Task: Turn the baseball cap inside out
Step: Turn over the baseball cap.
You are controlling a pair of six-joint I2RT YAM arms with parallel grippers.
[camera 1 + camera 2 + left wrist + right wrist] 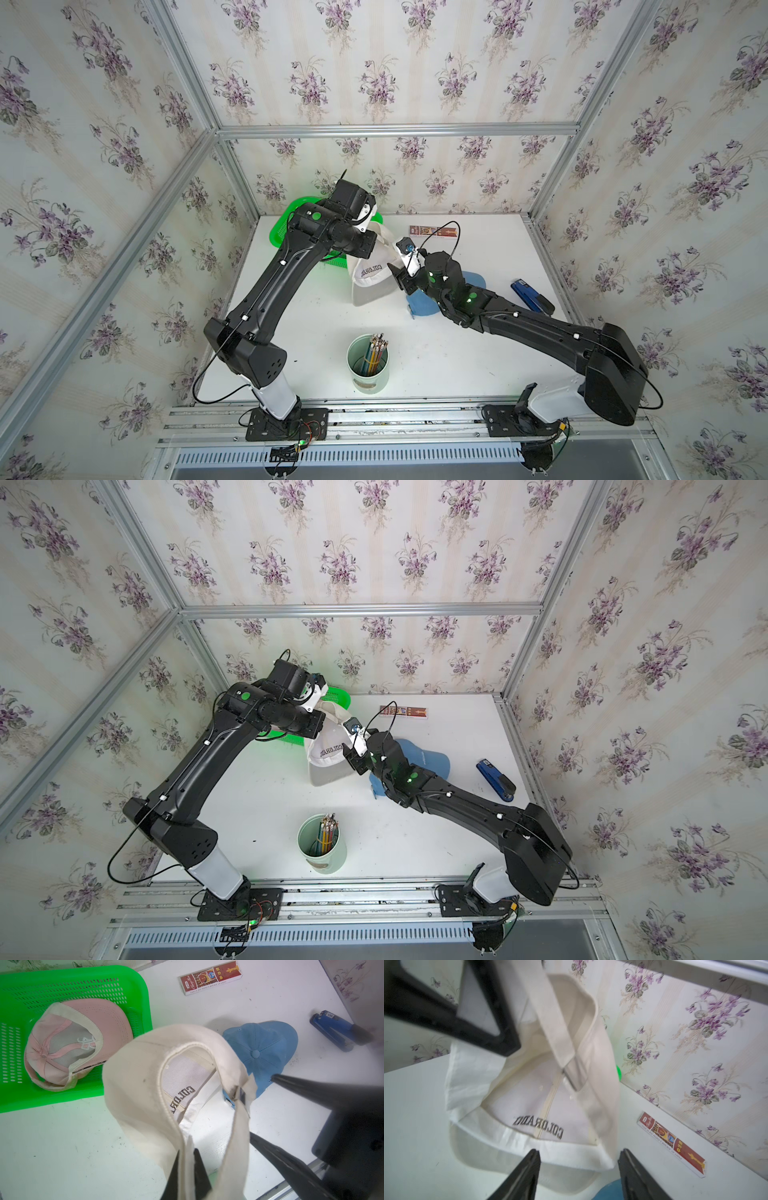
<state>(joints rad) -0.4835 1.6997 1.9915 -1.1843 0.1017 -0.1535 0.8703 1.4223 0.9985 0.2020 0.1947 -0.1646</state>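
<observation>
Table: white top, walled w/ floral paper; all items sit on the back half except the pencil cup.
L arm: reaches fwd over the green basket, wrist bent back twd centre.
R arm: stretched low across the blue cap, wrist at the white cap.
Green basket: back-left corner, perforated, holds the pink cap.
White cap: task item. Lifted mid-back of the table, btwn basket and blue cap, hanging by its rim edge. Opening faces the R wrist cam; "COLORADO" lettering shows inside the front panel. Brim lowest; can't tell if it touches the table.
Blue cap: crown up on the table, just beside the white cap, partly under the R arm.
Pink cap: in the basket, inside facing up.
Pencil cup: pale green, upright, front-centre, pencils in it.
Stapler: blue/black, right side.
Red box: flat, by the back wall.
L gripper: clamped tight on the cap's rim edge, beside the strap.
R gripper: jaws wide apart, cap's lower rim btwn the tips, not pinched.
</observation>
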